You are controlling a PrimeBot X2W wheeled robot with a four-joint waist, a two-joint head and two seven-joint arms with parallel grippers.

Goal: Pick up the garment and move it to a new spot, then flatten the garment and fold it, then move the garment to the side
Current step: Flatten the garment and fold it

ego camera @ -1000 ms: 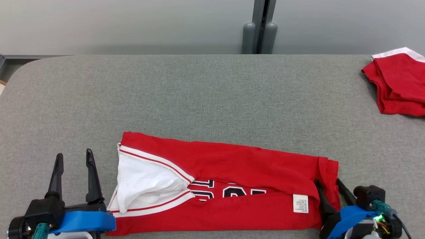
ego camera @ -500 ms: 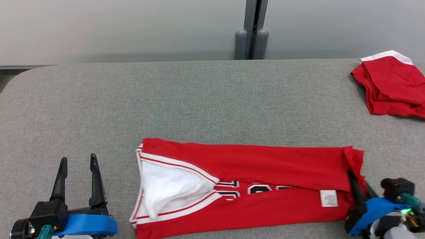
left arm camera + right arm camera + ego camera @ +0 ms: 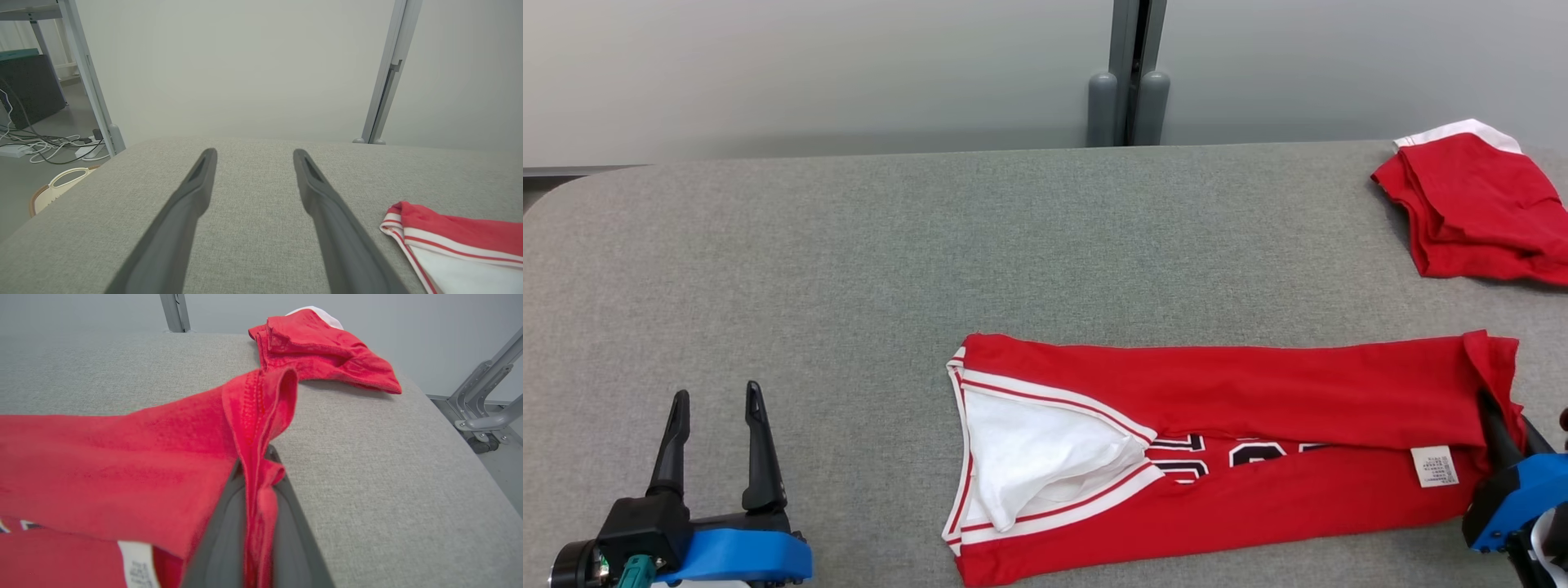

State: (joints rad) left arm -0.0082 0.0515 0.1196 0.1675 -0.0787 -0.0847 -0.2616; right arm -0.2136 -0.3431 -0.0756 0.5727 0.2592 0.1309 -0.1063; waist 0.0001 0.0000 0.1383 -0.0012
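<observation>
The garment [image 3: 1217, 392], a red jersey with white trim and black numbers, lies in a long folded strip across the near part of the grey table [image 3: 849, 245]. My right gripper [image 3: 1505, 420] is shut on the hem at its right end. The right wrist view shows that hem [image 3: 261, 416] bunched and lifted between the fingers of the right gripper [image 3: 259, 459]. My left gripper [image 3: 716, 392] stands open over bare table at the lower left, well apart from the jersey's neck end. In the left wrist view the left gripper [image 3: 254, 154] holds nothing, with the garment's collar [image 3: 449, 237] off to its right.
A second red garment [image 3: 1470, 204] lies folded at the table's far right corner, just beyond the held hem [image 3: 322, 347]. The table's right edge drops off well to the right of my right gripper. A basket [image 3: 57, 190] and cables sit on the floor past the left edge.
My right gripper shut on the garment's right hem and dragged the whole jersey to the right. The head camera turned slightly. The left gripper stayed put and open.
</observation>
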